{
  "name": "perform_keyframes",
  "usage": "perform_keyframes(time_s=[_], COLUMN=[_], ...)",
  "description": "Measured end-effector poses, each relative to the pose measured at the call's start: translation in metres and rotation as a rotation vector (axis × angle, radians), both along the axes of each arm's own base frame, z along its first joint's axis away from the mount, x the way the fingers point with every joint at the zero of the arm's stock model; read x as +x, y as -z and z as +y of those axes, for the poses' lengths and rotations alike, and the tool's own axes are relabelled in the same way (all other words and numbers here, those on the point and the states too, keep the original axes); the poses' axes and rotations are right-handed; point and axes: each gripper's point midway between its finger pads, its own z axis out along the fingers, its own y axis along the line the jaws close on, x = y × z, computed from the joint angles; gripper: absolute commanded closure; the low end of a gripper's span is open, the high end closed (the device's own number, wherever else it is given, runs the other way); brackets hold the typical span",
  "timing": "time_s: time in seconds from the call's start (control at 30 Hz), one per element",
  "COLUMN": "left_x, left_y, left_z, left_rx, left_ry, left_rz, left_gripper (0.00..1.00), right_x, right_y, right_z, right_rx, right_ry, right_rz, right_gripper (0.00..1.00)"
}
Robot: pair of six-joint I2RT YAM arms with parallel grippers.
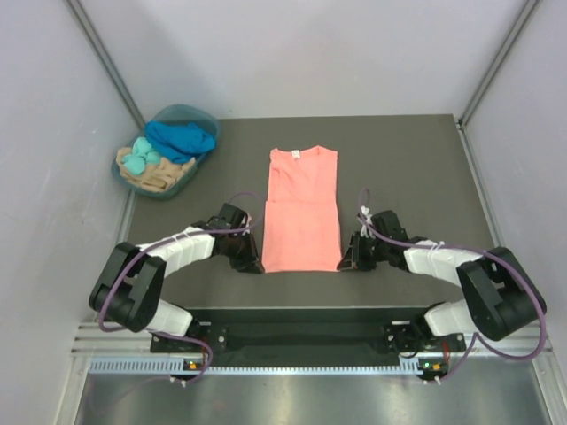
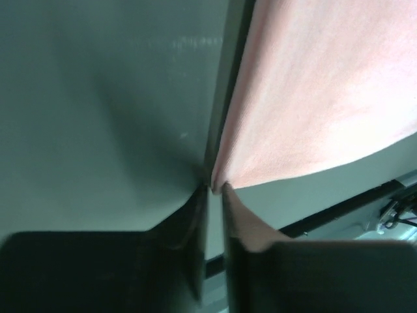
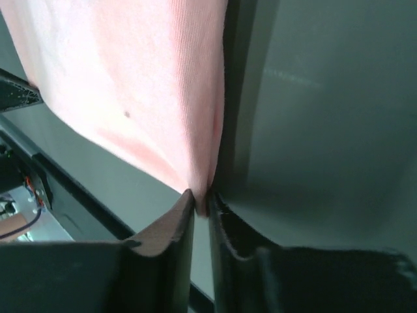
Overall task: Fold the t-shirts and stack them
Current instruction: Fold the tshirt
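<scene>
At the hem, left gripper [image 2: 215,189] and right gripper [image 3: 201,199] pinch pink t-shirt [image 1: 301,208], corners hidden.

Arms low, left pincer [image 2: 215,188] and right pincer [image 3: 202,197] each clamp the pink t-shirt [image 1: 302,212].

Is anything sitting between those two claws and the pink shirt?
Nothing visible does. The left gripper and right gripper are each shut on a near corner of the pink shirt. The basket sits at the far left, apart from it.
</scene>
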Motion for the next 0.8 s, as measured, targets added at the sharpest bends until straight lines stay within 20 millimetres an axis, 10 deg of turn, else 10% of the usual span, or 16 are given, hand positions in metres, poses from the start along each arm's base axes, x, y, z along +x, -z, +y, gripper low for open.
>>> perform_keyframes(time_s=[0.4,0.8], left_x=[-0.014,-0.017], left_y=[-0.005,0.001], left_z=[-0.004,-0.005], left_rx=[-0.032,-0.04], left_ry=[-0.016,-0.026], left_rz=[0.03,0.051], left_gripper=[0.59,0.81], right_x=[-0.013,-0.013], right_y=[-0.008,-0.006], right_z=[0.003,0.005], right_rx=[0.04,0.061], right_ry=[0.006,0.01], right_rz=[-0.008,-0.017], right_gripper=[0.62,0.67])
